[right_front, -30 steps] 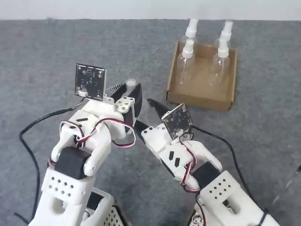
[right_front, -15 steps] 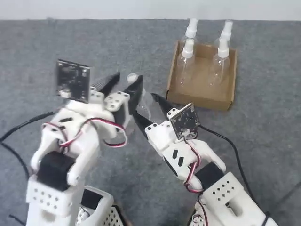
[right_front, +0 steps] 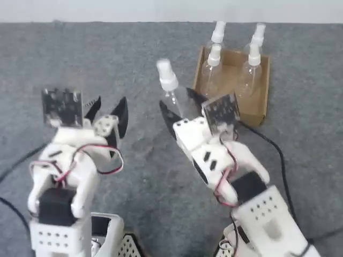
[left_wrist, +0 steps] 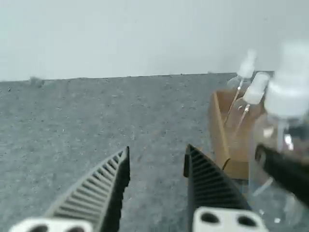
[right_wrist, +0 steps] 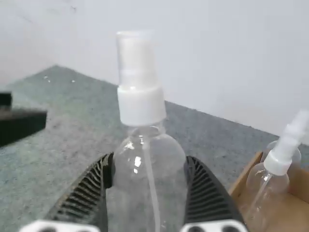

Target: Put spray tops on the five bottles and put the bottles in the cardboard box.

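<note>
My right gripper [right_front: 178, 101] is shut on a clear bottle [right_front: 167, 80] with a white spray top, holding it upright just left of the cardboard box [right_front: 265, 88]. In the right wrist view the bottle [right_wrist: 144, 159] stands between the ribbed fingers [right_wrist: 89, 188] of my right gripper [right_wrist: 147, 166]. Several capped bottles [right_front: 213, 69] stand in the box. My left gripper [right_front: 110, 104] is open and holds nothing, off to the left of the held bottle. The left wrist view has my left gripper [left_wrist: 157, 159] open over grey carpet, with the held bottle [left_wrist: 285, 121] to one side.
Grey carpet [right_front: 134, 59] covers the table. The box [left_wrist: 219, 125] sits at the back right near the white wall. Cables [right_front: 278, 160] trail from the right arm. Open carpet lies to the left of the box and behind the left arm.
The left gripper let go of the bottle and drew back to the left. The right gripper carried the bottle up and toward the box.
</note>
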